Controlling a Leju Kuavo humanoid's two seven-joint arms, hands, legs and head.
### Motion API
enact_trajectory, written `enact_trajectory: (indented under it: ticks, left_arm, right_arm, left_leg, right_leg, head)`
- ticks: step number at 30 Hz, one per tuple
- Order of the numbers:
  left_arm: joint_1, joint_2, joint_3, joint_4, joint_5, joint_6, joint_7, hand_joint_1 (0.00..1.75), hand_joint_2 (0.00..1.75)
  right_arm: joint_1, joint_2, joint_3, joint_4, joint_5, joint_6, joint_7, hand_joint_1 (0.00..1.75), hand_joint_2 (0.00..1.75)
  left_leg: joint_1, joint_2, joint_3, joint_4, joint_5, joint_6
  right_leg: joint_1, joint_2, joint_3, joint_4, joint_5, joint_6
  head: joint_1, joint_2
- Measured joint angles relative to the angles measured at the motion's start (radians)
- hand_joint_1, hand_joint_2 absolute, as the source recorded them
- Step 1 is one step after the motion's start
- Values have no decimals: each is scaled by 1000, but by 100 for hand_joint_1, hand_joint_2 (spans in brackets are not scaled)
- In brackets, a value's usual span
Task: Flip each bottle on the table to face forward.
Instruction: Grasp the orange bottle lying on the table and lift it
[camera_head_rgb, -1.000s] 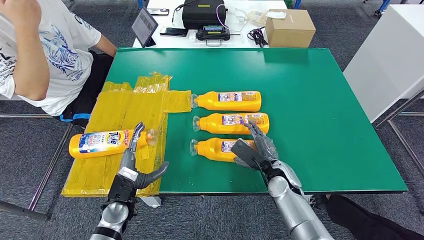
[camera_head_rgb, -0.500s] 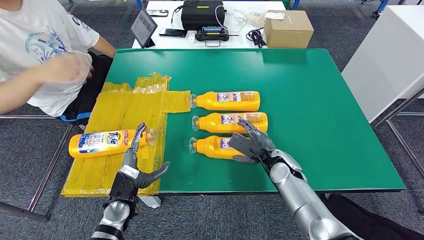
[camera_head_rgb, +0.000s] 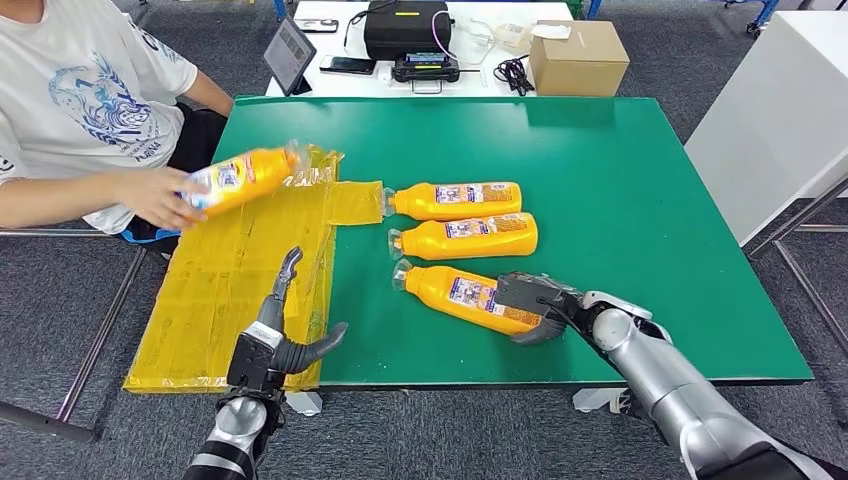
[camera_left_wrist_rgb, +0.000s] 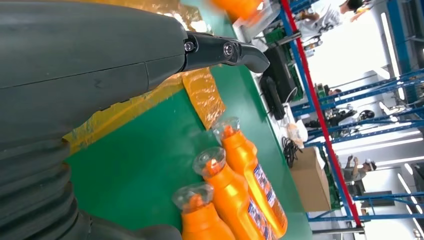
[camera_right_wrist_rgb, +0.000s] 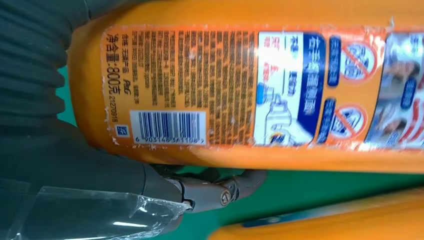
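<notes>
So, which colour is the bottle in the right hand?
Orange bottle, held by the right hand; right wrist view shows it best.

Cardboard box (camera_head_rgb: 579, 57), tablet (camera_head_rgb: 289, 54) to its left.

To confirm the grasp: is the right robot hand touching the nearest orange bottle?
Touching. In the right wrist view the right robot hand wraps the nearest orange bottle, fingers under it, no gap.

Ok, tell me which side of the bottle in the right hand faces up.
Back side up: the bottle held by the right hand shows its barcode and fine-print label, not the front logo.
</notes>
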Motion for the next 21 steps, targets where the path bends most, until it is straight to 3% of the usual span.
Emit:
enact_trajectory:
  ticks: [7,17,19,21]
  left_arm:
    - [-6,0,-10,17,12,-1,0,0,175]
    - [-13,-5,-16,30,26,10,-2,0,175]
    - [-12,-6,-16,30,27,12,-2,0,175]
    - [-12,-8,-16,30,27,12,-2,0,175]
  right_arm:
    - [-26,-90,118,-74,-17,21,47,26,175]
    - [-45,-112,228,-89,9,-41,97,21,175]
    - [-45,-109,241,-89,14,-60,101,45,175]
    - [-46,-107,248,-89,16,-66,103,109,175]
  left_leg:
    - [0,0,-3,0,0,0]
    - [0,0,-4,0,0,0]
    - [0,0,-4,0,0,0]
    - [0,0,-4,0,0,0]
  right_leg:
    - [0,0,-3,0,0,0]
    - [0,0,-4,0,0,0]
    - [0,0,-4,0,0,0]
    - [0,0,-4,0,0,0]
  head:
    - [0,0]
    - [0,0]
    - [0,0]
    - [0,0]
